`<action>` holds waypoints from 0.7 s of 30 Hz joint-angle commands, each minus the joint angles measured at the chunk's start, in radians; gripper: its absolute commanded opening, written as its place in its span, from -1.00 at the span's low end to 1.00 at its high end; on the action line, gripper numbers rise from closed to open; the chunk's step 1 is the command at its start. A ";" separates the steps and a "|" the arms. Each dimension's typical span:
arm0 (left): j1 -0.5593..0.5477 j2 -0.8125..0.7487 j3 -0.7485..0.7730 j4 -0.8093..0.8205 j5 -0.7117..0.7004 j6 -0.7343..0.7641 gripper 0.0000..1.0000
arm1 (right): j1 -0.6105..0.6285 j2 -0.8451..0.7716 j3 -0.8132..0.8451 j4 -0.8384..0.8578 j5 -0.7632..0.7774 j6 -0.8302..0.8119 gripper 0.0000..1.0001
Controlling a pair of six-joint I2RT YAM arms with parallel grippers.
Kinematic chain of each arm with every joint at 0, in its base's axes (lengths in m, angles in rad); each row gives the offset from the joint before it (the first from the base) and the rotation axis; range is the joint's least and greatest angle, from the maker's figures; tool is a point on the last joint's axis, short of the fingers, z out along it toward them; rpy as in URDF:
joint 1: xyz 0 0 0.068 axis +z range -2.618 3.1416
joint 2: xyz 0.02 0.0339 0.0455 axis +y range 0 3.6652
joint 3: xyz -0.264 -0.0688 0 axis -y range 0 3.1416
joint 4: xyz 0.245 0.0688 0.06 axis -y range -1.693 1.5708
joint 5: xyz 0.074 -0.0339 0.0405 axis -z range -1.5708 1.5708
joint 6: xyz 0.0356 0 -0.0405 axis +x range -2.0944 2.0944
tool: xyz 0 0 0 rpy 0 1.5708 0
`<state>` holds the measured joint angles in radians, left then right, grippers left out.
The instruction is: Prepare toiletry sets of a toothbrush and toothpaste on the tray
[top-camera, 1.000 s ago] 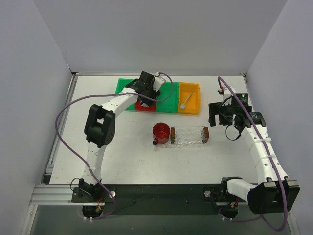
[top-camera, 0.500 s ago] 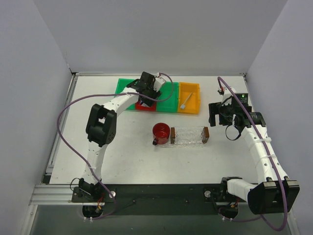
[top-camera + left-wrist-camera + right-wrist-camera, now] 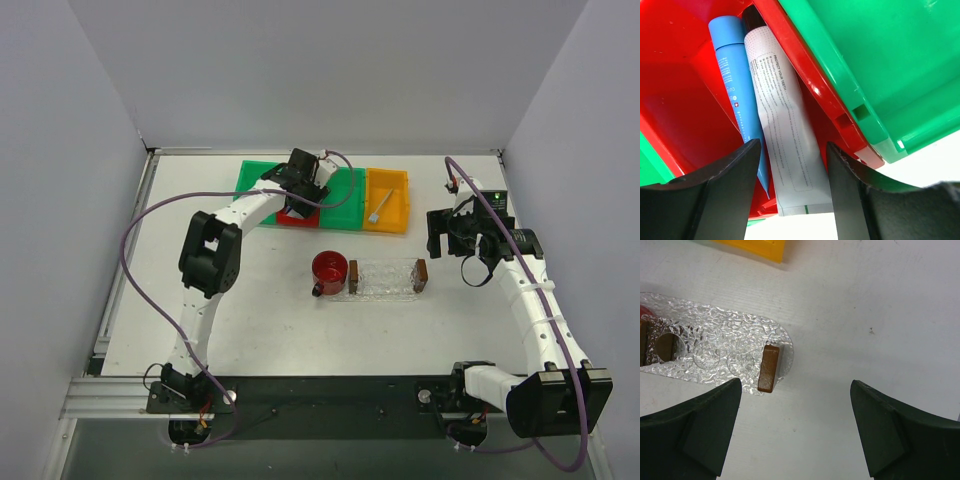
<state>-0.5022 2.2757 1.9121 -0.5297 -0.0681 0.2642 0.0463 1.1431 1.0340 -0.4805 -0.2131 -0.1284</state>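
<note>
- The tray (image 3: 388, 279) sits on the white table (image 3: 250, 320). It is a clear strip with a brown wooden block (image 3: 769, 368) at each short end. It rests on a clear bubbly mat (image 3: 715, 325) whose rounded edge reaches just past the right-hand block.
- A red cup (image 3: 328, 268) stands just beside the tray's left end.
- A row of bins runs along the tray's far side. An orange bin (image 3: 398, 195) is straight behind the tray, a green bin (image 3: 345, 200) is to the left of that, then a red bin (image 3: 292, 217), then a second green bin (image 3: 255, 180).
- The toothbrush (image 3: 378, 210) lies slantwise in the orange bin, apart from the tray.
- Both tubes of toothpaste lie side by side and touching in the red bin, beyond the tray and to its left. They are the blue tube (image 3: 732, 80) and the white tube (image 3: 782, 135). The white one is print side up against the bin wall.
- The left gripper (image 3: 792, 150) hangs over the red bin, behind and left of the tray. Its jaws are parted about as wide as the two tubes together and grip nothing.
- The right gripper (image 3: 795, 385) hovers over bare table just off the tray's right-hand block. Its jaws are spread wide and hold nothing.
</note>
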 commanded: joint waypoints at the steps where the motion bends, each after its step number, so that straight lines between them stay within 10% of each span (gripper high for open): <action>1: -0.004 0.022 0.039 0.007 -0.025 -0.014 0.30 | -0.006 -0.008 -0.009 0.008 0.009 0.000 0.69; 13: -0.019 0.027 -0.018 0.056 -0.064 0.004 0.22 | -0.008 -0.009 -0.011 0.008 0.008 -0.002 0.69; 21: -0.019 0.005 -0.022 0.062 -0.064 0.001 -0.22 | -0.011 -0.011 -0.012 0.006 0.006 -0.001 0.69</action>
<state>-0.5159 2.2921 1.8988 -0.4999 -0.1379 0.2680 0.0444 1.1431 1.0283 -0.4786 -0.2134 -0.1284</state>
